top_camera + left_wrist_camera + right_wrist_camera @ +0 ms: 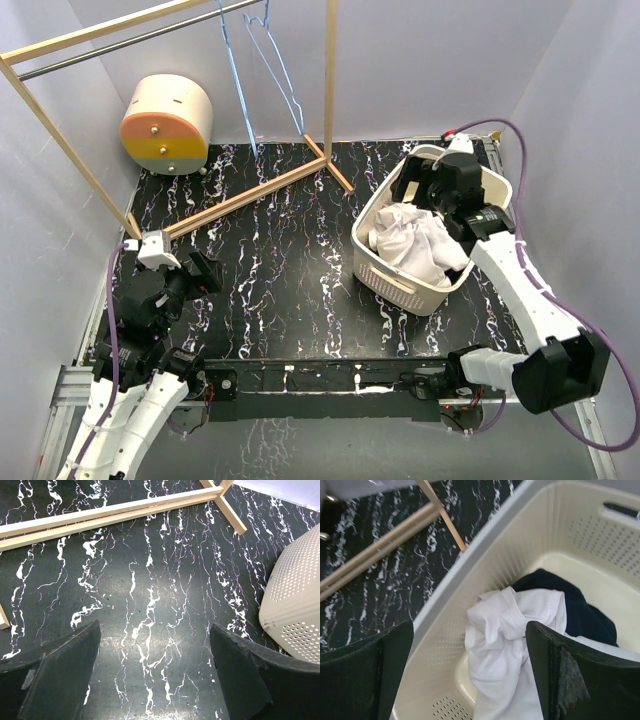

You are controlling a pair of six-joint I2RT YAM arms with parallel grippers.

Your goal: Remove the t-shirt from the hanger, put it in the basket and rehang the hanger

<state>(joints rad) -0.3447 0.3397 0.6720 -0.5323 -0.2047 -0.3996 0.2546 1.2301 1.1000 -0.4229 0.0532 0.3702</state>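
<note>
T-shirt, white and crumpled, lies in a perforated cream basket; left hand and right hand gape.

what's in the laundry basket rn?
A crumpled white t-shirt lies on top in the basket, with a dark garment partly showing beneath it. Anything further under the pile, and the basket floor below it, is covered.

A cream perforated basket sits on the black marbled table, right of a wooden clothes rack and a round cream-and-orange drum.
</note>
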